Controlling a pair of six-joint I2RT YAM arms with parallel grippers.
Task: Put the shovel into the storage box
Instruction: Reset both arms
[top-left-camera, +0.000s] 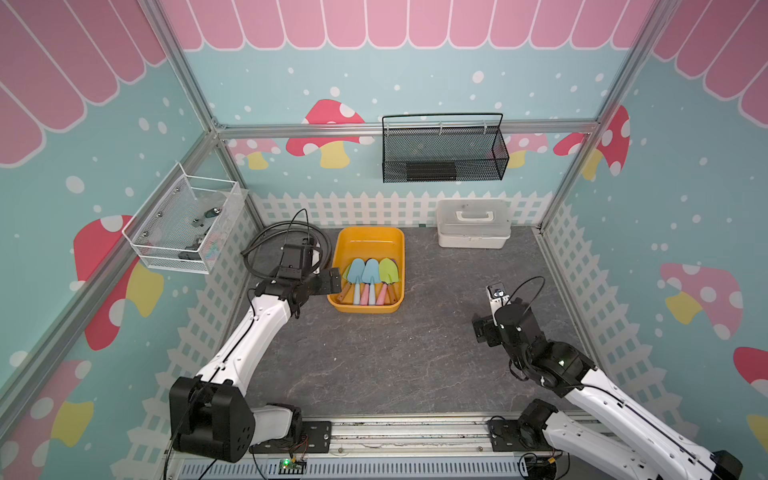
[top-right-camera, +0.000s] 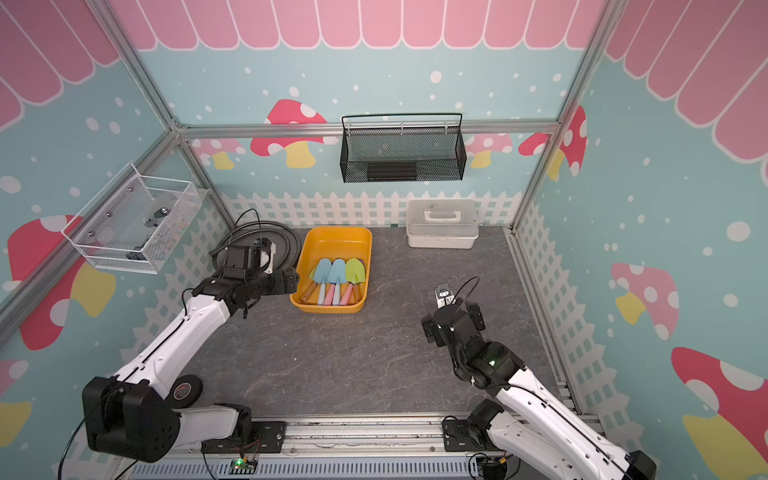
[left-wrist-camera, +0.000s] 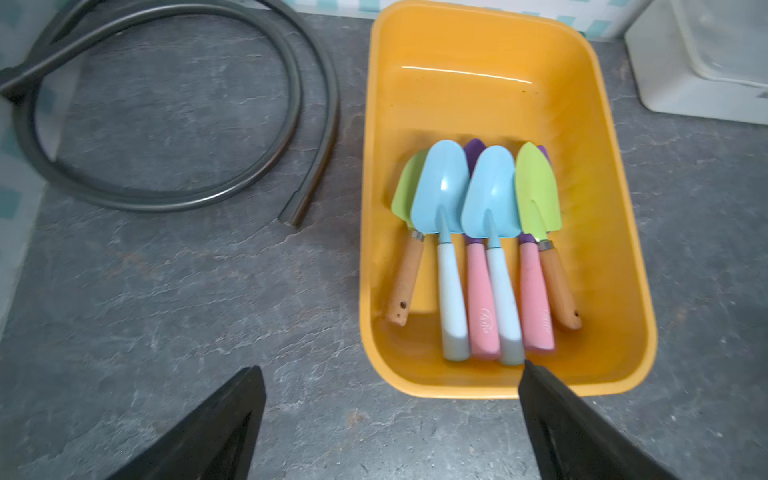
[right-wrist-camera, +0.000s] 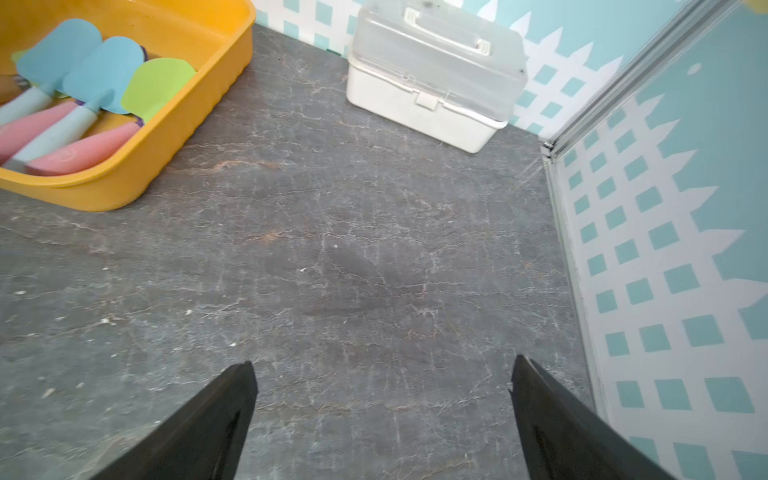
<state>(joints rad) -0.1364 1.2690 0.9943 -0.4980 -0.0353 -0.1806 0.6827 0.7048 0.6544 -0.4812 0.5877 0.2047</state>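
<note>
The yellow-orange storage box (top-left-camera: 368, 237) (top-right-camera: 336, 241) stands at the back middle of the grey table. Several shovels (top-left-camera: 370, 276) lie in it side by side: two blue ones (left-wrist-camera: 442, 187), green ones (left-wrist-camera: 536, 187) and purple ones with pink handles (left-wrist-camera: 482, 307). The handles point toward the table's front. My left gripper (left-wrist-camera: 391, 368) (top-left-camera: 320, 276) hovers just left of the box's near corner, open and empty. Over bare table at the right, my right gripper (right-wrist-camera: 383, 360) (top-right-camera: 451, 309) is also open and empty. The box (right-wrist-camera: 199, 83) appears at the edge of the right wrist view.
A white lidded case (top-left-camera: 473, 224) sits at the back right. A coiled grey hose (left-wrist-camera: 166, 124) lies left of the box. A black mesh basket (top-left-camera: 444, 153) hangs on the back wall, a white wire basket (top-left-camera: 183, 224) on the left wall. A tape roll (top-right-camera: 187, 388) lies front left.
</note>
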